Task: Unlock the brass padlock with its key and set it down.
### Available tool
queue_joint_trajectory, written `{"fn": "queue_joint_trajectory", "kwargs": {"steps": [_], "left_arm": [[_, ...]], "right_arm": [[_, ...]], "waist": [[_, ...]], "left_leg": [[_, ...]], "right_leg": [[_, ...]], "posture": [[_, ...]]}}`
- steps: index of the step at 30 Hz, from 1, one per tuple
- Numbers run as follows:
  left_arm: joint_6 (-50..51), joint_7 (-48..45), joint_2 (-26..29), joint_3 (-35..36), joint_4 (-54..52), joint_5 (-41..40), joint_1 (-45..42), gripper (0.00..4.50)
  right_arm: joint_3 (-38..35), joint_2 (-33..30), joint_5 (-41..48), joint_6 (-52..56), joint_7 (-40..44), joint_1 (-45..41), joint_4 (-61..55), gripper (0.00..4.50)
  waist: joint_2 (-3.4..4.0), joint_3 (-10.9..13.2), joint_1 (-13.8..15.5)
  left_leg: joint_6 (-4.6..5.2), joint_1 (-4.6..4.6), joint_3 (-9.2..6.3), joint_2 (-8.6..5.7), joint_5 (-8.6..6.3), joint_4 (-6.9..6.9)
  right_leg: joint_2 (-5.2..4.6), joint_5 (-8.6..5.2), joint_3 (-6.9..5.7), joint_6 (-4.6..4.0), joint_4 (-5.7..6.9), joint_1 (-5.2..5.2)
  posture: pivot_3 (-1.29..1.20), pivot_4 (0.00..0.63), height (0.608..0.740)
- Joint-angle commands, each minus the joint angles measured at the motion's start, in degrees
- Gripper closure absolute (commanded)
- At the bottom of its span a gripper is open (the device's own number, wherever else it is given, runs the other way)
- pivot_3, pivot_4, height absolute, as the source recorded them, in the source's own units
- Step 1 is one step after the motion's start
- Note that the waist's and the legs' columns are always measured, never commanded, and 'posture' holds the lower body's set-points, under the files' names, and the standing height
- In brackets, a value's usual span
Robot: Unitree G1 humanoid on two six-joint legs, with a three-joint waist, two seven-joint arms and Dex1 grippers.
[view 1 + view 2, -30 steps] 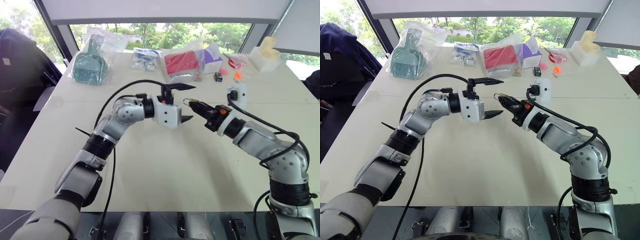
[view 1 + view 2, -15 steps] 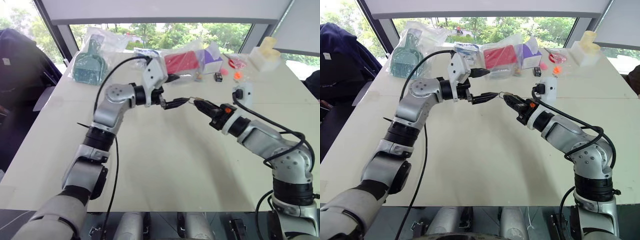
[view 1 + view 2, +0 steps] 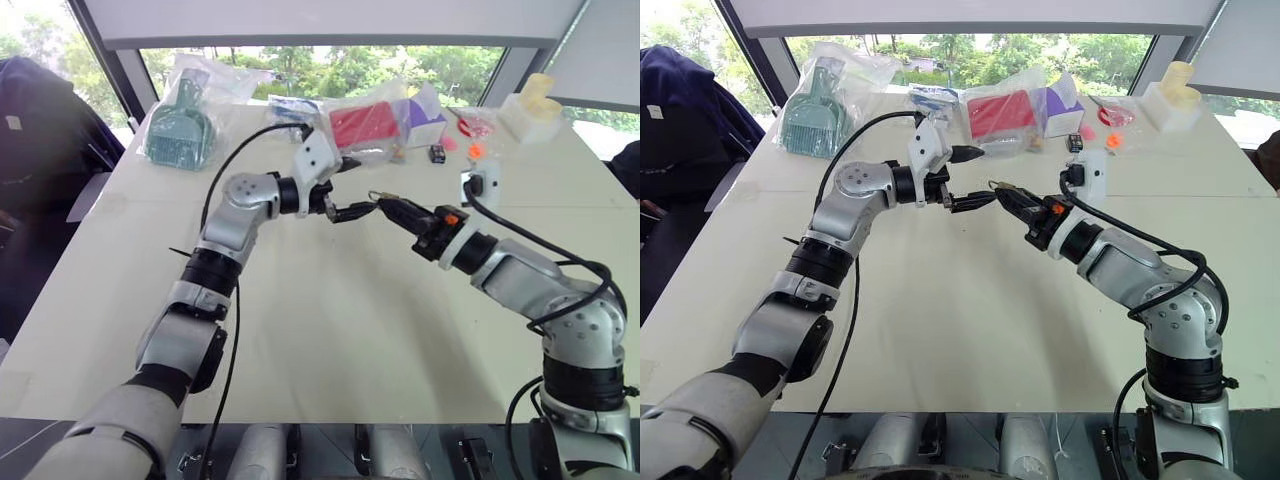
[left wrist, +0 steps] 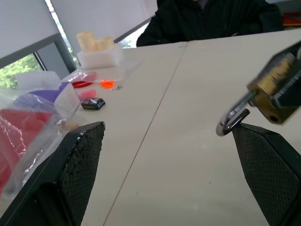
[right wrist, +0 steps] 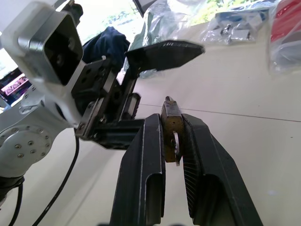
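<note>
1. Pale table [image 3: 330, 330], wide and mostly bare in front, seamed across the middle.
2. Along the far edge: bagged teal scoop [image 3: 178, 130], bagged red box [image 3: 362, 125], purple-and-white box [image 3: 425, 122], white foam block [image 3: 530, 110], small black box [image 3: 437, 154], orange bits [image 3: 474, 150].
3. Right arm reaching in above the table middle; right gripper [image 3: 385, 208] closed tight on the brass padlock [image 5: 171, 128], fingers [image 5: 146, 165] pressed to both sides of the body.
4. Left arm bent in from the left; left gripper [image 3: 347, 187] spread wide, holding nothing, one finger [image 5: 164, 52] raised above the padlock, the other [image 4: 265, 160] just under the shackle.
5. Brass padlock held up off the table, between the two grippers, body clamped, dull yellow with dark scuffs [image 4: 275, 92].
6. Silvery shackle loop [image 4: 233, 117] sticking out of the padlock toward the left gripper, tip close to the lower left finger; touching or not, cannot tell.
7. Key: too small to make out.
</note>
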Motion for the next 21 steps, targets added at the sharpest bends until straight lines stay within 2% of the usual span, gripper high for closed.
{"fn": "queue_joint_trajectory", "kwargs": {"steps": [1, 21], "left_arm": [[-1.9, 0.4, -0.4, 1.1, 0.1, 0.3, -2.0, 0.08], [-7.2, 5.6, -1.8, 2.4, 1.6, 1.1, -1.6, 0.08]], "right_arm": [[-0.4, 0.4, 1.3, -0.2, -0.2, 0.2, -2.5, 4.49], [0.3, 1.0, 2.1, 0.0, -0.8, 1.0, -2.2, 4.49]], "waist": [[0.0, 0.0, -0.1], [0.0, 0.0, 0.0]], "left_leg": [[0.0, 0.0, 0.0, 0.0, 0.0, 0.0], [0.0, 0.0, -0.01, 0.01, 0.0, -0.01]], "right_leg": [[0.0, 0.0, 0.0, 0.0, 0.0, 0.0], [-0.01, 0.0, 0.0, 0.0, 0.0, -0.02]], "posture": [[0.0, 0.15, 0.74], [0.0, 0.15, 0.74]]}}
